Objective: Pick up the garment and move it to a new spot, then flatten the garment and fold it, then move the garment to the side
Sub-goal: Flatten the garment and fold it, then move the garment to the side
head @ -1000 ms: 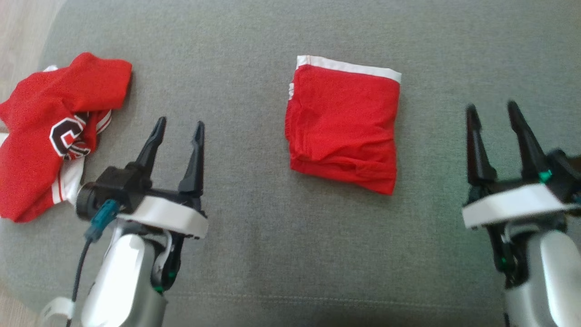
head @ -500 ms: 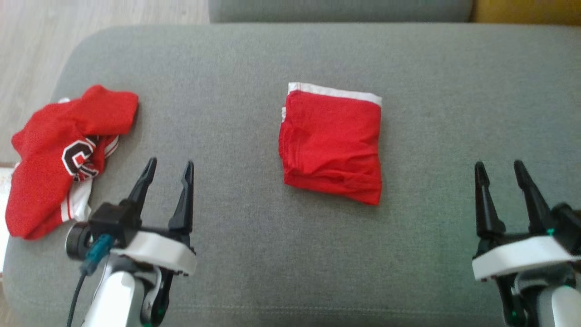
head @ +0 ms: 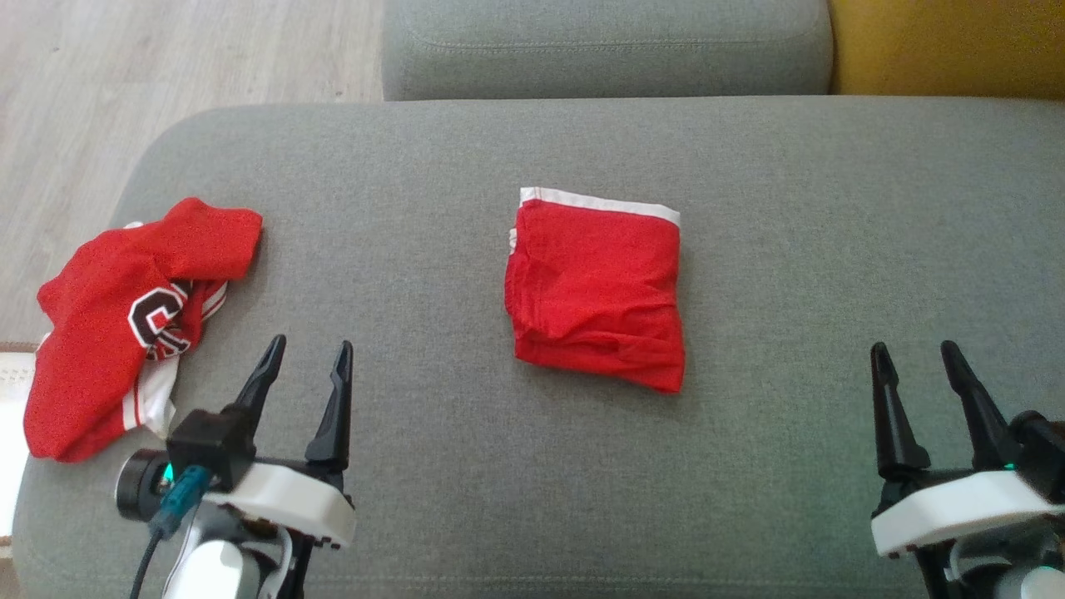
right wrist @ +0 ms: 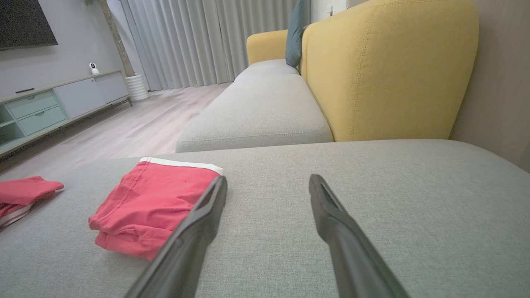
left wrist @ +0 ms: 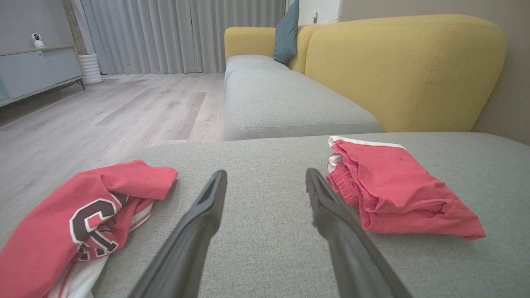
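Head camera has tilted up; your left gripper and right gripper wait spread and empty.
Your folded garment lies on the cushion between them, touching neither; pinch only its top layer and the fold likely spills open as you drag it aside, perhaps onto the crumpled jersey.

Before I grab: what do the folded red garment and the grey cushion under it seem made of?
Folded red garment: a soft matte knit, likely cotton or light jersey. It creases softly and has a white band along its far edge. Grey cushion: matte woven upholstery fabric, slightly heathered, with a fine weave visible in the wrist views. Exact fibres cannot be told.
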Robot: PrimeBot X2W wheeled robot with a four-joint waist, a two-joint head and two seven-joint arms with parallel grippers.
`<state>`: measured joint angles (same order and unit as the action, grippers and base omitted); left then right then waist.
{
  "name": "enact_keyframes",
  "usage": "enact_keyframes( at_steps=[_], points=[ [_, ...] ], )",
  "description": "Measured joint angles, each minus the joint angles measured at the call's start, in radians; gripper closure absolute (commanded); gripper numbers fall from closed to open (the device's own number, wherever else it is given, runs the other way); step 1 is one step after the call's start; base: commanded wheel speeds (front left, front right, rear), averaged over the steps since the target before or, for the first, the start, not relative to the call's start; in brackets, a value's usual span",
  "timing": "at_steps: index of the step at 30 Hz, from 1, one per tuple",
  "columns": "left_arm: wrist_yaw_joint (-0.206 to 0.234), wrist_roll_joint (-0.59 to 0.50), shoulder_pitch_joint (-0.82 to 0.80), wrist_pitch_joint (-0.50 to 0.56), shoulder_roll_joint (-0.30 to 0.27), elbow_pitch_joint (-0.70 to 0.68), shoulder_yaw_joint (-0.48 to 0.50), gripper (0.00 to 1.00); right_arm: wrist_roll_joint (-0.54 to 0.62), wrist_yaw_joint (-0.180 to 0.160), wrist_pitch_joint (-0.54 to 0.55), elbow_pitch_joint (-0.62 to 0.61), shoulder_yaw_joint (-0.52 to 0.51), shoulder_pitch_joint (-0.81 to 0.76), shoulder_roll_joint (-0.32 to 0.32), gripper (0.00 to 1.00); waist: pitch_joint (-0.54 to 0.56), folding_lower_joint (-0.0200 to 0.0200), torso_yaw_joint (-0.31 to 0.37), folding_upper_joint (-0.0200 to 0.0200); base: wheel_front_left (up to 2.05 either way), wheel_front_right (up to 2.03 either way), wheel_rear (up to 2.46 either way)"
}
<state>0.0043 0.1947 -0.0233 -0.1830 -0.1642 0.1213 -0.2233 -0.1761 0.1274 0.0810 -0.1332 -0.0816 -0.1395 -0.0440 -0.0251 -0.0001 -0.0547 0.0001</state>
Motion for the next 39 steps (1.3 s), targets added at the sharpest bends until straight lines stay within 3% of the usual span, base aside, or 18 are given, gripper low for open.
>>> enact_keyframes(
  at_steps=[30,39],
  points=[
    [0.022,0.006,-0.014,-0.002,-0.01,-0.023,-0.022,0.0,0.011,0.0,0.026,-0.013,-0.013,-0.011,0.001,0.0,-0.038,0.0,-0.031,0.0,0.0,0.0,0.0],
    [0.023,0.003,-0.154,-0.041,-0.008,-0.046,-0.022,0.0,0.044,0.0,0.053,0.127,0.038,0.174,0.0,0.0,-0.151,0.0003,-0.069,0.0,0.0,0.0,0.0]
  ],
)
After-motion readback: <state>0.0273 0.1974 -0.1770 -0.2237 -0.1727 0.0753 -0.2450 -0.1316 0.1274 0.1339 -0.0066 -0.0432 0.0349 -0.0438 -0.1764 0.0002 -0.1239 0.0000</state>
